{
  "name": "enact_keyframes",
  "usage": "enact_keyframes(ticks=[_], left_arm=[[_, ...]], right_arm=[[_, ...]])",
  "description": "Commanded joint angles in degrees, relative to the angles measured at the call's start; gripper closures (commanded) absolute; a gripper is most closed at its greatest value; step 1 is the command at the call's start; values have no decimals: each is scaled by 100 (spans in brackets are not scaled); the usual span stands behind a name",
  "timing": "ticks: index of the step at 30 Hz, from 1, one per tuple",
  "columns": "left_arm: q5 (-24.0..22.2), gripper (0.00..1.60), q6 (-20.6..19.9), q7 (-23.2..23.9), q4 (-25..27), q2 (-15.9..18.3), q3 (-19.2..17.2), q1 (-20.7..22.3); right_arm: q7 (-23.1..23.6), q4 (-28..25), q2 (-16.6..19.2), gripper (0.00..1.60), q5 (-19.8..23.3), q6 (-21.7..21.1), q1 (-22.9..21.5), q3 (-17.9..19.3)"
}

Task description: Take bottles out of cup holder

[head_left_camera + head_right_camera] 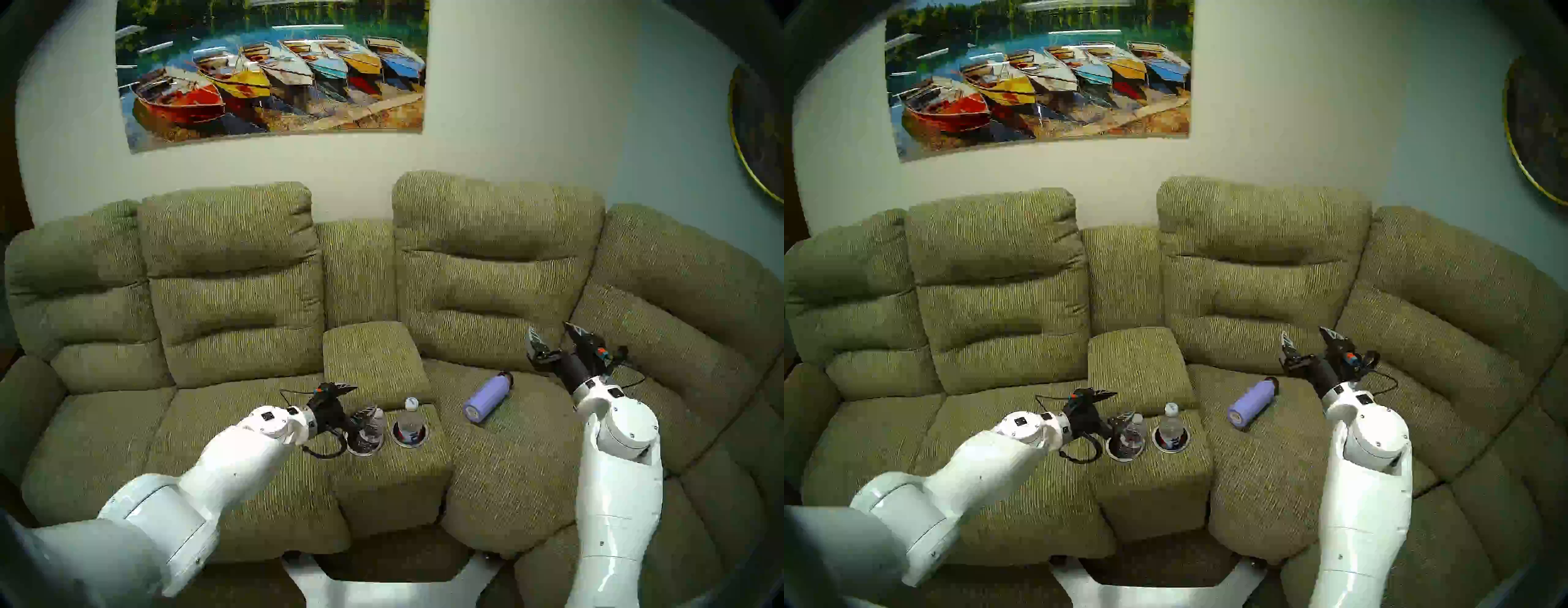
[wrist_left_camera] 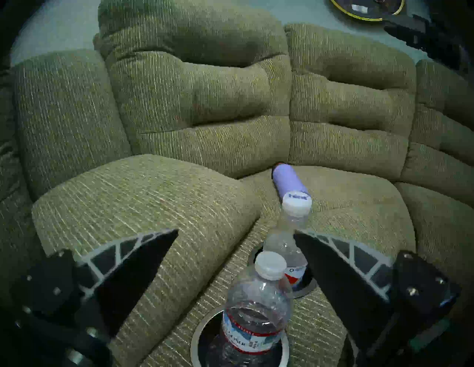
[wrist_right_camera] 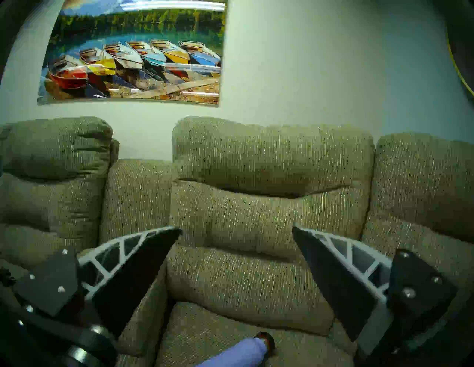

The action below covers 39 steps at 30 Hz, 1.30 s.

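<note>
left gripper [image 2: 236,233]: wide open, nothing in it, coming in low from the console's left edge. In the wrist view the near bottle stands between the fingers but short of the tips, touching neither as far as I can see.
near bottle [image 2: 256,305]: clear plastic, white cap, red-white-blue label, upright in the left well. From the head it's half hidden behind one gripper finger [image 1: 365,418].
cup holder [image 1: 409,443]: two black wells with silver rims, side by side at the front of the console top, one bottle in each.
far bottle [image 1: 410,420]: clear with a white cap, upright in the right well. Label is mostly down in the well, only a bit of white, red and blue shows in the wrist view.
console [image 1: 382,479]: olive fabric block between the two seats, padded lid behind the wells.
flask [image 1: 488,397]: lavender, dark cap, lying on its side on the right seat cushion, just off the console's right edge, cap end toward the backrest.
right gripper [image 1: 551,335]: also spread wide and empty, held up in the air over the right seat, well apart from the bottles, pointing at the backrest.
sofa [image 1: 229,297]: olive green, wraps the whole scene.
wall [image 1: 530,106]: pale, with a painting [image 1: 271,72] of colourful rowboats above the sofa.
</note>
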<state>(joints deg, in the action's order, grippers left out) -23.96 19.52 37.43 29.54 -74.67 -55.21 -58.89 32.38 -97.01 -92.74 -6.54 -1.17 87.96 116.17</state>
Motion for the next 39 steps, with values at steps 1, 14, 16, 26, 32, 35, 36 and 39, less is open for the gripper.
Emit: enact_keyframes(ticks=[1,14,16,26,32,35,36,39], left_arm=[[59,0,159,-31,-483,-374,34,495],[470,0,302,-415,-1185,-711,323,907],[541,0,323,-465,-1299,-758,384,968],[919,0,350,-908,-1786,-1003,699,1151],[897,0,608,-790,-1820,-1064,692,1174],[876,0,741,-670,-1785,-1076,673,1178],[876,0,770,-658,-1786,-1087,670,1178],[856,0,842,-561,-1786,-1126,647,1171]], right_arm=[[0,-114,7,0,11,16,-42,-5],[0,-110,8,0,12,18,-44,-6],[0,-111,8,0,12,18,-43,-6],[0,-111,8,0,12,17,-43,-6],[0,-114,7,0,12,16,-42,-6],[0,-115,7,0,12,16,-42,-6],[0,-115,7,0,11,16,-42,-6],[0,-116,6,0,11,15,-41,-6]])
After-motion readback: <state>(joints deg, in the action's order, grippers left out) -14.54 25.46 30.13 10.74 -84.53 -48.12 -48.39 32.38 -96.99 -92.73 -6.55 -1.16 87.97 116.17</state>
